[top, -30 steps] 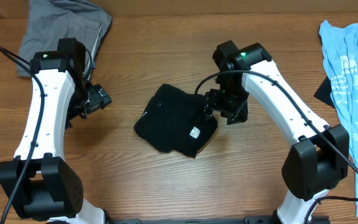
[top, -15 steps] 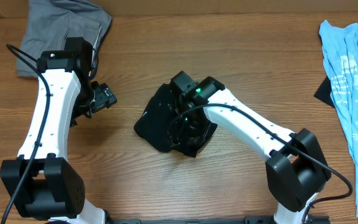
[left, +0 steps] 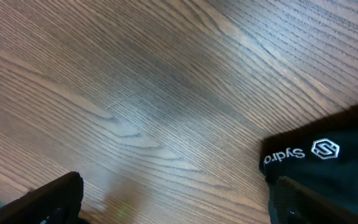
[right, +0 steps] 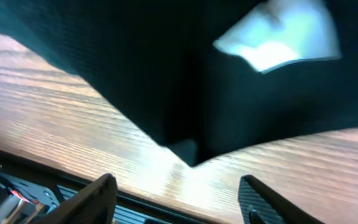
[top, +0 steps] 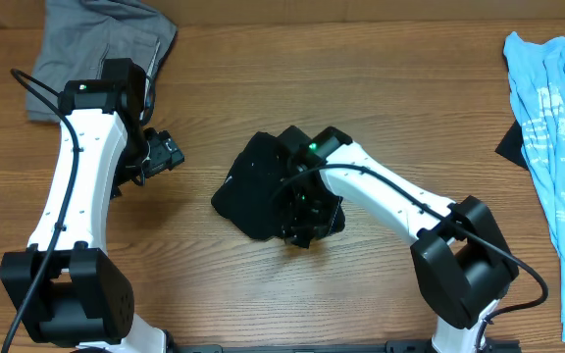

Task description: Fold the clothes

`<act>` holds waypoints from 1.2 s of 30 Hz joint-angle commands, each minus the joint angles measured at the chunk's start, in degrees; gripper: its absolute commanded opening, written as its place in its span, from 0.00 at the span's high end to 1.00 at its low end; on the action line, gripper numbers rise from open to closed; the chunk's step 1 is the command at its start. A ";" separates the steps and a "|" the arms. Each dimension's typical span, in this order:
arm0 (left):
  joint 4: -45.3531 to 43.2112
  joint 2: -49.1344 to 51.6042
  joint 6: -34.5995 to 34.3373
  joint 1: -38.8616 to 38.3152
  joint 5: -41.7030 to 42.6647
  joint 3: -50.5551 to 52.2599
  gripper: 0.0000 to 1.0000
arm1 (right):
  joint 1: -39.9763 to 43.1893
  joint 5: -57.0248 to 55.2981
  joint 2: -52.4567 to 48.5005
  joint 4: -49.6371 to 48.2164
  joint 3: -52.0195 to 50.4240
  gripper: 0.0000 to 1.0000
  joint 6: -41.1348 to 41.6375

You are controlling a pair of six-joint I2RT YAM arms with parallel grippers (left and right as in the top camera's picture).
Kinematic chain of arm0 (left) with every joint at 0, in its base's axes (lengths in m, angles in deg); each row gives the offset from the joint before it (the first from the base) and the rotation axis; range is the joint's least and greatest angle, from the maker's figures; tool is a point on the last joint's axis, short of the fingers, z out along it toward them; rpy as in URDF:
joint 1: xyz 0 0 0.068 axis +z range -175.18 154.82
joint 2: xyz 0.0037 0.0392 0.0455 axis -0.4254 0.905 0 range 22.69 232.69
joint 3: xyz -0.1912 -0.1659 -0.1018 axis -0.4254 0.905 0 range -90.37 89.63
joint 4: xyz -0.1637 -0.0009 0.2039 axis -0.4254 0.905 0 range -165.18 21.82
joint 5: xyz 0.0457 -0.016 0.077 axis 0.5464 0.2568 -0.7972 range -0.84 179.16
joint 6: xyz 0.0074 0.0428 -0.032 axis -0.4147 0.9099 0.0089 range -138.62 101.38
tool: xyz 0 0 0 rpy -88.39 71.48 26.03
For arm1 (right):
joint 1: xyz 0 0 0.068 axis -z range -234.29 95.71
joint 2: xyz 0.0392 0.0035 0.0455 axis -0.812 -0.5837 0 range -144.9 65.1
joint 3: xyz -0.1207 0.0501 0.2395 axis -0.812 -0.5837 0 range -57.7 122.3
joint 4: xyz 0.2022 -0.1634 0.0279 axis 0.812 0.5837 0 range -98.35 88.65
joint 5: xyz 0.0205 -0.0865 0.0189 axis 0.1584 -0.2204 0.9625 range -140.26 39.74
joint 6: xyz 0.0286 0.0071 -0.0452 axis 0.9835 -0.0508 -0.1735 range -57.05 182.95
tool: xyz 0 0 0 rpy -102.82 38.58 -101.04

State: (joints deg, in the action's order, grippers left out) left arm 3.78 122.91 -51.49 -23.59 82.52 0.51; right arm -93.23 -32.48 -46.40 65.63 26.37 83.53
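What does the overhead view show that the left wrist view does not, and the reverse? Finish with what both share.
Only overhead: the grey garment, the blue shirt, and the right tool over the T-shirt. Only left wrist: the white logo and lettering at the T-shirt's edge, not seen from above. Both: the wooden table and the black T-shirt.

I am looking down on a brown wooden table [top: 263, 88] filling the overhead view, its grain running side to side. A grey garment [top: 96, 39] is lying at the table's far left corner, a light blue shirt [top: 557, 118] along its right edge.
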 commanded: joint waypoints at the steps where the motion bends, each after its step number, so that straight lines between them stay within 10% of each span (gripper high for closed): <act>1: -0.42 -0.63 0.72 -0.52 0.28 0.85 0.00 | 0.94 -4.24 0.28 0.76 4.61 0.21 -0.11; 8: -0.61 -0.57 0.72 -0.55 0.28 0.92 0.00 | 0.66 -0.02 0.26 -8.81 -1.42 0.21 -2.19; 16: -0.61 -0.57 0.74 -0.55 0.26 0.92 0.00 | 0.66 2.67 0.26 -11.74 -6.23 0.96 0.92; 36: -0.17 -0.57 1.18 -0.55 0.28 0.92 0.00 | 0.81 -14.03 4.66 3.08 -9.11 0.90 12.31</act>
State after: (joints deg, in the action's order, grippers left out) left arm 3.48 122.91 -51.27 -23.70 82.54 0.92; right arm -92.31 -41.42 -46.05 66.26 15.53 92.75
